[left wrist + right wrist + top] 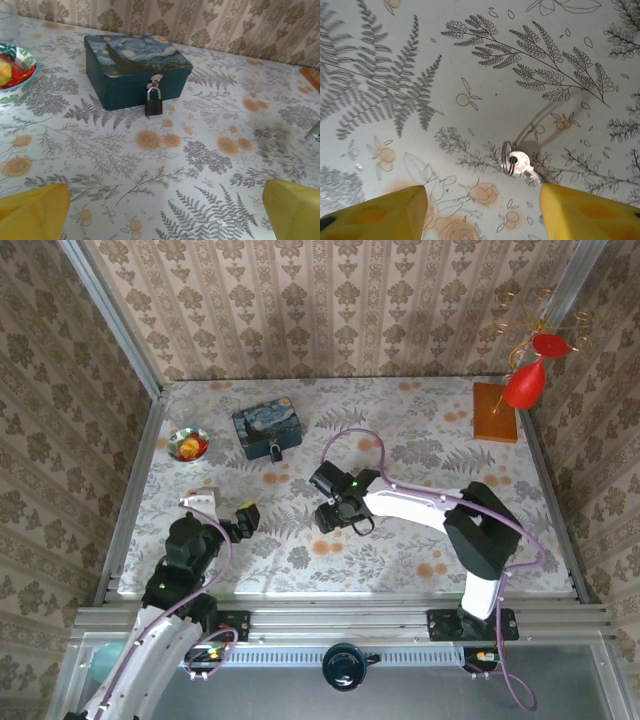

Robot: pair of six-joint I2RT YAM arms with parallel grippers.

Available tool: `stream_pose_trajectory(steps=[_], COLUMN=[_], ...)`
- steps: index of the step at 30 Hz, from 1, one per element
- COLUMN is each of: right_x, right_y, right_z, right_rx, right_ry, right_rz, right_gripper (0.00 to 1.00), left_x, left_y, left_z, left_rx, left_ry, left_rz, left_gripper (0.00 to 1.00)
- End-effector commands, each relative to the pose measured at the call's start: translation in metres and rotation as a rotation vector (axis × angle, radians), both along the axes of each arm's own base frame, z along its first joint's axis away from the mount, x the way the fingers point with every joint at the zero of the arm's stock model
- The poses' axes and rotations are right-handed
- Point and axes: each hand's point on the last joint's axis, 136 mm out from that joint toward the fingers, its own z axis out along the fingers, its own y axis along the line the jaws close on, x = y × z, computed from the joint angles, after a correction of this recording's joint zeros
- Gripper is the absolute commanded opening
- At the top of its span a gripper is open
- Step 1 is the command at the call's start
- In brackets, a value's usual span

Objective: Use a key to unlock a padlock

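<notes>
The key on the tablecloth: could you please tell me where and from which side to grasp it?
The key lies flat, a ring through its head, so probably pinch the rounded head's edges from straight above with the right hand.

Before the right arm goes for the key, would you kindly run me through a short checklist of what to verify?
1. Key lying flat, free of any grip: ok.
2. Right gripper with jaws apart, either side of the key: ok.
3. Key centred between those jaws: not ok, it sits toward the right of the wrist view.
4. Padlock hanging shut on the clasp of the tin: ok.
5. Left gripper open, facing the padlock: ok.
6. Keyhole direction: cannot tell.
</notes>
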Motion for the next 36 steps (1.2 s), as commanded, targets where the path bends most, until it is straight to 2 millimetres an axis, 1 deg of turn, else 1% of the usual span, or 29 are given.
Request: stream_pose_trajectory(steps=[1, 5, 7, 11, 15, 22, 27, 32, 33, 35, 36], right_x=[-0.002, 0.005, 0.008, 0.01, 0.011, 0.011, 0.013, 0.015, 0.015, 0.016, 0.016], right_y=[-0.011, -0.014, -0.016, -0.017, -0.013, -0.012, -0.015, -0.013, -0.013, -0.013, -0.012], right_z=[-0.006, -0.008, -0.01, -0.014, -0.018, -0.026, -0.031, -0.035, -0.035, -0.031, -0.024], right_rx=[-0.104, -0.175, -0.213, -0.249, -0.246, -0.278, -0.328, -0.365, -0.371, -0.376, -0.373], right_ry=[0.03, 0.028, 0.03, 0.045, 0.056, 0.072, 0.071, 0.057, 0.053, 0.03, 0.009], right_rz=[0.006, 0.01, 0.015, 0.022, 0.021, 0.017, 0.012, 0.028, 0.031, 0.029, 0.029], right_gripper=[0.59, 0.54, 0.51, 0.44, 0.4, 0.34, 0.29, 0.19, 0.16, 0.07, 0.03], left_x=[0.0, 0.004, 0.005, 0.004, 0.004, 0.003, 0.003, 0.003, 0.003, 0.004, 0.004], left_y=[0.004, 0.005, 0.008, 0.008, 0.01, 0.007, 0.007, 0.011, 0.012, 0.013, 0.013], left_z=[0.007, -0.009, -0.013, -0.006, -0.01, -0.007, -0.006, -0.006, -0.007, -0.008, -0.008], left_rx=[0.001, -0.045, -0.042, -0.037, -0.036, -0.044, -0.042, -0.025, -0.021, -0.015, -0.011], left_ry=[-0.006, 0.016, 0.026, 0.022, 0.027, 0.023, 0.018, 0.017, 0.017, 0.016, 0.016], left_rz=[0.026, 0.053, 0.075, 0.074, 0.084, 0.064, 0.066, 0.082, 0.087, 0.091, 0.092], left_gripper=[1.0, 1.0, 1.0, 1.0, 1.0, 1.0, 1.0, 1.0, 1.0, 1.0, 1.0])
